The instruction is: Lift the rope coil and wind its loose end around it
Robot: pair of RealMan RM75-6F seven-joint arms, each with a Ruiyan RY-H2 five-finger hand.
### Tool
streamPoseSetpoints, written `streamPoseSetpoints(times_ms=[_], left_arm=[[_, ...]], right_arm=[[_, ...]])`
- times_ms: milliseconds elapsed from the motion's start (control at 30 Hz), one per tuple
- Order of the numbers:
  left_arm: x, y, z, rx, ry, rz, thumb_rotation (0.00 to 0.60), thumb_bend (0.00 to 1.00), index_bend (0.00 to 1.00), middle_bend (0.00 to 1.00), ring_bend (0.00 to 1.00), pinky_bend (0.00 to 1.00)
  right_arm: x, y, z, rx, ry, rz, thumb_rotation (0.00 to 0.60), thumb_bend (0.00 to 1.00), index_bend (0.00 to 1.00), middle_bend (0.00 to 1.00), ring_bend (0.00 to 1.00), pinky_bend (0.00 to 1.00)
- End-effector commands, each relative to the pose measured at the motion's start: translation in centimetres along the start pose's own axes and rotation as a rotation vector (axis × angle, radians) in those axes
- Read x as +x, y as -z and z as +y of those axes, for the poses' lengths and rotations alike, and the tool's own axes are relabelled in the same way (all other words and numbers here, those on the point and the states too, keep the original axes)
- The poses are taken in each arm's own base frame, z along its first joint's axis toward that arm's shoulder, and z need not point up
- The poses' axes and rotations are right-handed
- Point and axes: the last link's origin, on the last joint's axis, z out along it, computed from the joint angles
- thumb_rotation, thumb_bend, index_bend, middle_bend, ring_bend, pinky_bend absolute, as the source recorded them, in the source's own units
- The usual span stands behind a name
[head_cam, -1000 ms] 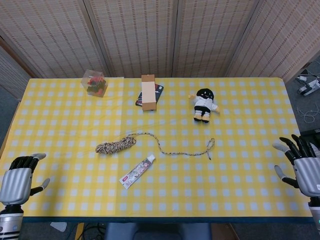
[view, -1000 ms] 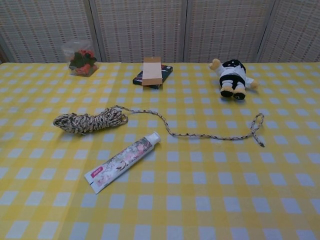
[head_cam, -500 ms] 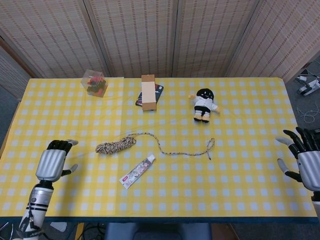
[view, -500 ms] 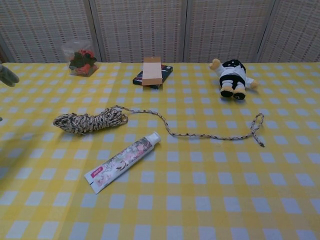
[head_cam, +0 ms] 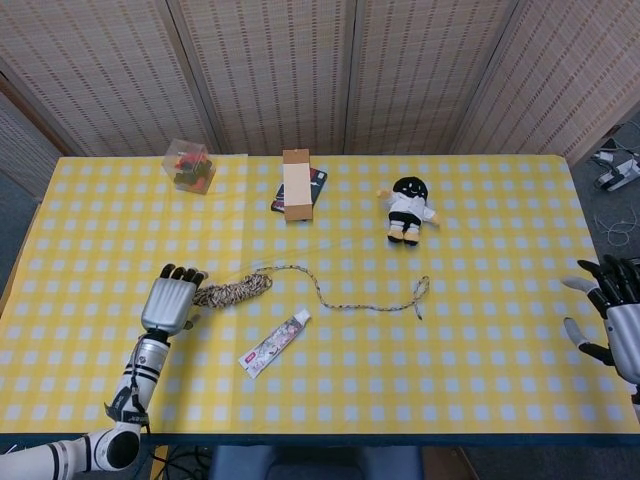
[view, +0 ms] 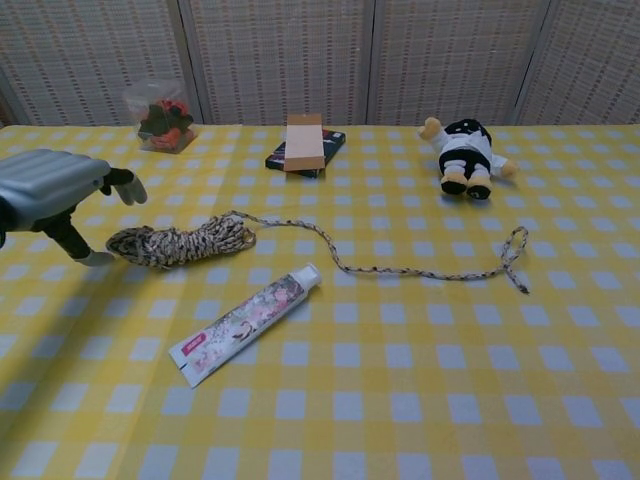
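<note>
The speckled rope coil (head_cam: pixel 236 291) (view: pixel 182 242) lies on the yellow checked table (head_cam: pixel 480 380), left of centre. Its loose end (head_cam: pixel 420 292) (view: pixel 514 250) trails right and finishes in a small loop. My left hand (head_cam: pixel 170 302) (view: pixel 52 193) hovers just left of the coil's left tip with its fingers spread and holds nothing; its thumb points down close to the coil. At the table's right edge my right hand (head_cam: pixel 612 318) is open, far from the rope, and shows only in the head view.
A toothpaste tube (head_cam: pixel 274 342) (view: pixel 244 324) lies just in front of the rope. At the back stand a clear box of red items (head_cam: pixel 189 166), a tan box on a dark one (head_cam: pixel 297 185) and a plush doll (head_cam: pixel 408 209).
My left hand has swept from the table's left front corner rightward up to the coil's left end. The right hand has drifted slightly further right. The rope has not moved.
</note>
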Motion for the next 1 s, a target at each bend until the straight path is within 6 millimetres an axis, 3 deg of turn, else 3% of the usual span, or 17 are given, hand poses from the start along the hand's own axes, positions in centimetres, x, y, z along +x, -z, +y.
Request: streamPoseSetpoints(times_ms=[33,533,800,900,1000], left_arm=[[-0.4,-1.5,1.7,-0.001,-0.029,-0.018,0.6,0.21,0.33,0.26,0.23,0.14],[-1.6,-4.1,4.9,0.024,-0.081,-0.067,0.592,0.21,0.43,0.31,0.23,0.14],[-2.2,-4.7,5.2,0.041,-0.072,-0.091,0.483,0.21,0.48,0.35,0.24,0.14],[-2.1,-4.8,5.3,0.044,-0.06,-0.083,0.409,0.21,0.51,0.39,0.26,0.14],[-2.2,-4.9,5.4,0.043,-0.061,-0.079,0.4,0.21,0.53,0.42,0.27,0.14]], right_arm=[[0.0,0.2,0.2,-0.009,-0.002,-0.002,0.6,0.31,0.28,0.16,0.0,0.0],[0.2,0.8,0.9,-0.034,-0.004,0.002,0.6,0.31,0.29,0.16,0.0,0.0],[0.2,1.0,1.1,-0.044,-0.006,0.001,0.6,0.31,0.29,0.16,0.0,0.0],[0.2,1.0,1.2,-0.047,-0.006,0.0,0.6,0.31,0.3,0.16,0.0,0.0],[0.1,1.0,1.2,-0.048,-0.006,-0.003,0.6,0.31,0.3,0.16,0.0,0.0]])
